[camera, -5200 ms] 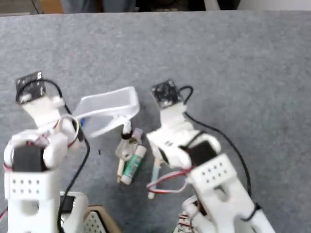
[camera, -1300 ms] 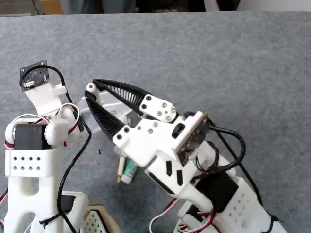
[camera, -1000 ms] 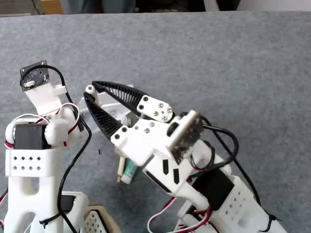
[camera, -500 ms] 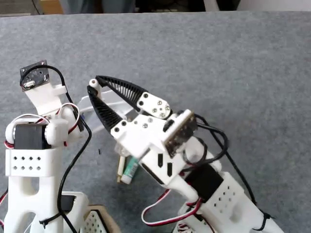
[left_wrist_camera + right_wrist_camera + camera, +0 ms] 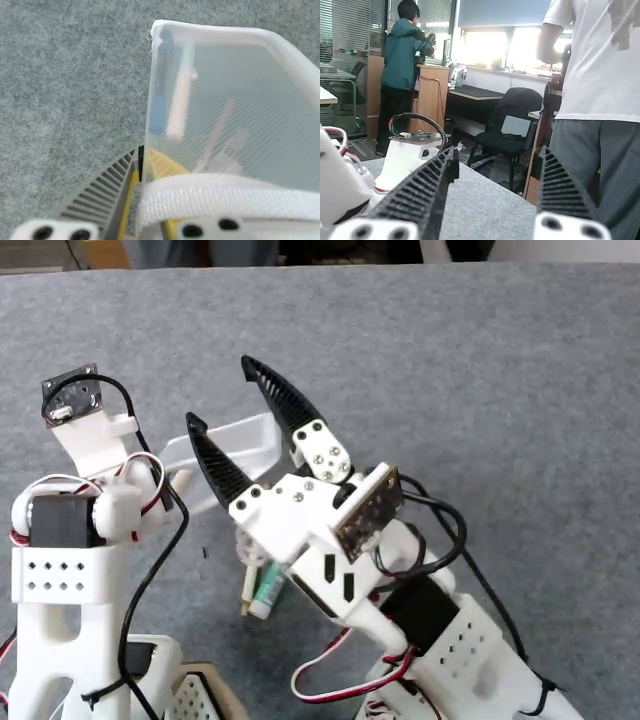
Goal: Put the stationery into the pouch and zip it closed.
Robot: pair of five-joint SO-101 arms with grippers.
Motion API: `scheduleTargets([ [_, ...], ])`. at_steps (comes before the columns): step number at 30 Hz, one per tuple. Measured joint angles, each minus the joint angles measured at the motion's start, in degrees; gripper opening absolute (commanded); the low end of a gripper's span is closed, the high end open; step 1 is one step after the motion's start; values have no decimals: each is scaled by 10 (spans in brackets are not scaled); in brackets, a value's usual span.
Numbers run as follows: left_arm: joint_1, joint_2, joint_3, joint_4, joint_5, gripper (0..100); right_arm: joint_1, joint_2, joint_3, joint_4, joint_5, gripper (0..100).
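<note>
The table (image 5: 520, 370) is covered in grey cloth, matt and rough, like felt or low carpet. The pouch (image 5: 235, 115) is translucent plastic with a fine ribbed pattern and a soft sheen. Its zip tape (image 5: 210, 200) is white woven cloth with a coarse texture. The pen (image 5: 178, 100) inside seems to be smooth plastic, though the pouch wall blurs it. The arm shells (image 5: 60, 630) are white matt plastic. The right gripper (image 5: 218, 390) has black matt plastic fingers (image 5: 285, 405) ribbed in an open lattice, fixed with small shiny metal screws (image 5: 318, 448). The cables (image 5: 470, 540) are glossy black. The glue stick (image 5: 268, 590) has a glossy label.
</note>
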Motion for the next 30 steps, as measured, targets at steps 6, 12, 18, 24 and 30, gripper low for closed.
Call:
scheduleTargets([
  [6, 0, 0, 0, 0, 0, 28, 51, -1, 2, 18, 0, 173],
  [12, 0, 0, 0, 0, 0, 28, 156, -1, 45, 207, 0, 174],
  [18, 0, 11, -71, 61, 0, 28, 188, -1, 77, 303, 0, 174],
  [24, 0, -4, -89, 91, 0, 28, 218, -1, 134, 316, 0, 174],
  [30, 0, -36, -50, 92, 0, 28, 221, -1, 142, 383, 0, 174],
])
